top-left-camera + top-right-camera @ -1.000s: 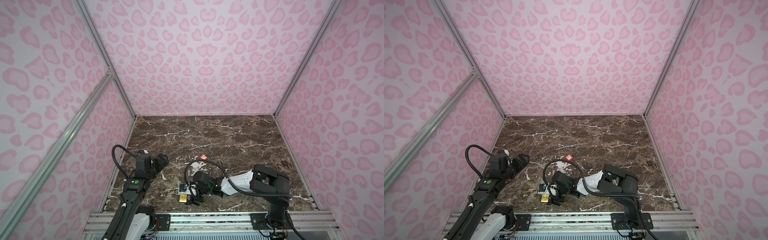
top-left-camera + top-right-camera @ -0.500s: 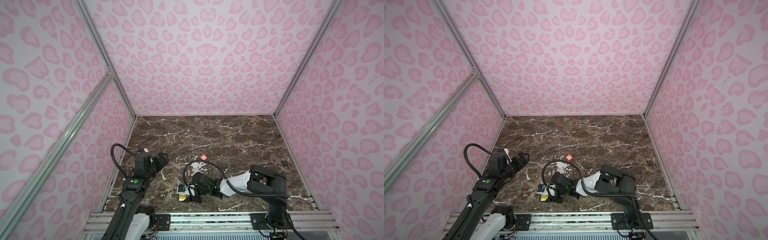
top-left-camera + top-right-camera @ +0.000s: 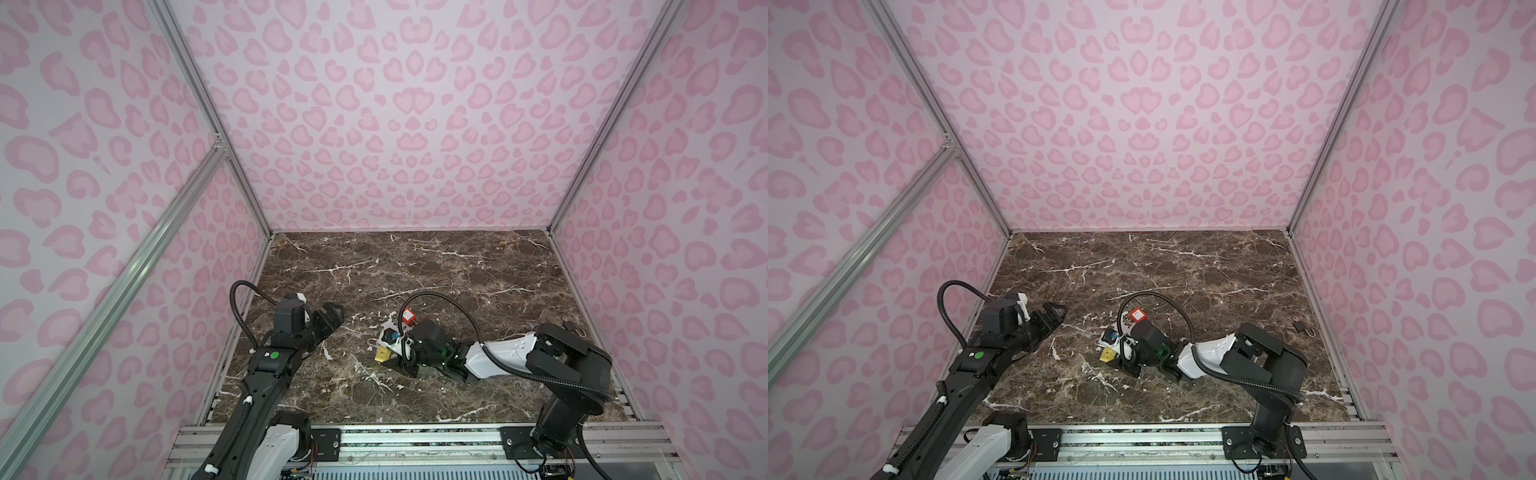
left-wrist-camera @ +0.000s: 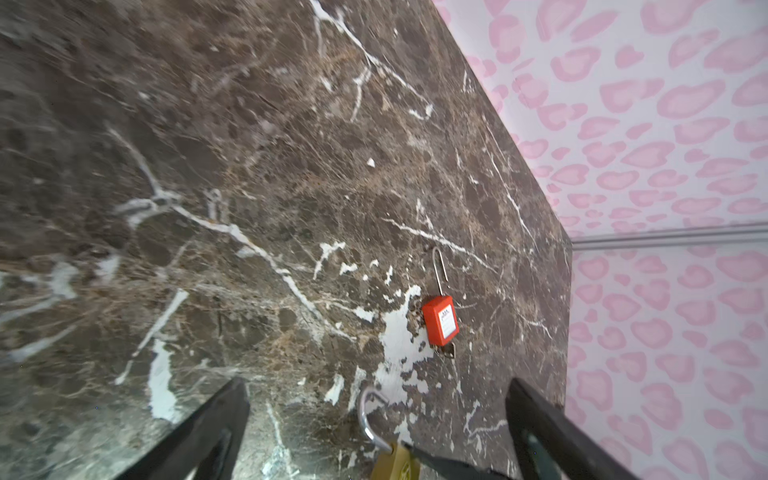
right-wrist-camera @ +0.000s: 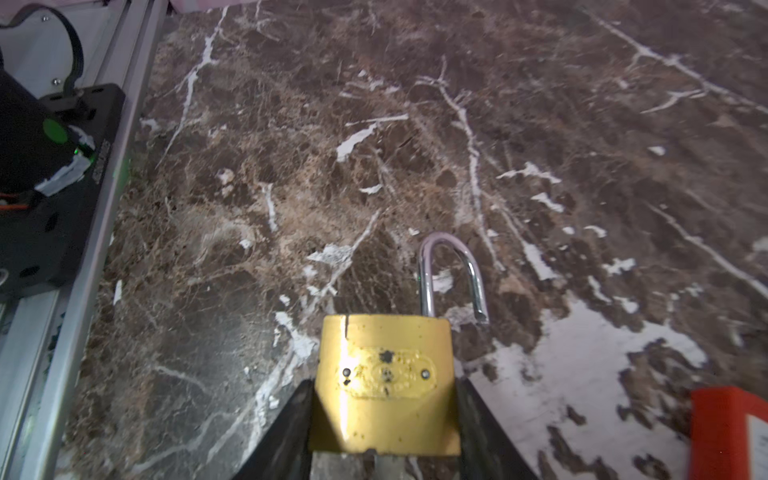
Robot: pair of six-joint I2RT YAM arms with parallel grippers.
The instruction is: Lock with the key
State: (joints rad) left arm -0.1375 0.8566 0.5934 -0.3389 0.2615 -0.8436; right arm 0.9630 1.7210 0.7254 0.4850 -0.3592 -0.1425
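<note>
A brass padlock (image 5: 384,382) with its silver shackle (image 5: 451,270) swung open is held just above the marble table near the front middle, seen in both top views (image 3: 382,354) (image 3: 1106,355). My right gripper (image 5: 384,386) is shut on the padlock's body, one finger on each side. A grey metal piece (image 5: 345,467) shows under its base; I cannot tell whether this is the key. My left gripper (image 3: 332,313) hangs open to the left of the padlock, with nothing between its fingers (image 4: 232,399).
A red padlock (image 4: 440,320) with a long thin shackle lies just behind the brass one (image 3: 409,318). A small dark padlock (image 3: 1300,326) lies by the right wall. Pink patterned walls enclose the table; a metal rail (image 5: 83,249) runs along the front.
My right gripper has shut on the brass padlock and moved slightly up and towards the back of the table. The left arm has barely moved.
</note>
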